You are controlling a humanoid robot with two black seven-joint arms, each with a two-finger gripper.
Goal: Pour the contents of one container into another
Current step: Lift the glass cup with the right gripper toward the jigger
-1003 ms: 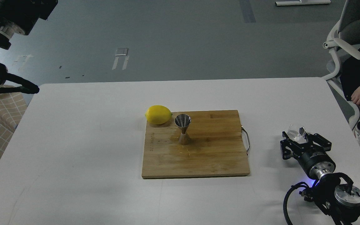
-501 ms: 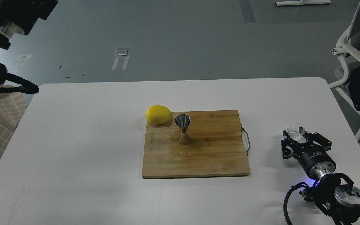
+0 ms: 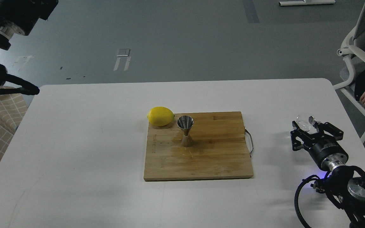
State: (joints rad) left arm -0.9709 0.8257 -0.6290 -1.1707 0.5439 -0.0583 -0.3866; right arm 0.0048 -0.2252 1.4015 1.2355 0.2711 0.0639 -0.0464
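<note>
While the left gripper (image 3: 33, 91) sits far left off the table, state unreadable, the lemon (image 3: 160, 116) crowds the upright jigger (image 3: 185, 131) on the board (image 3: 201, 158), so the right gripper (image 3: 307, 130), clamped on the glass tumbler (image 3: 304, 123) at far right, could slosh or knock it.

Two black arms, right tool (image 3: 316, 134) of black open-frame linkage fingers, black cylindrical wrist with faint white lettering, polished silver collar, blue indicator glow, looped black cable, round silver joint cap, left arm (image 3: 3, 19) black with silver ring and disc
</note>
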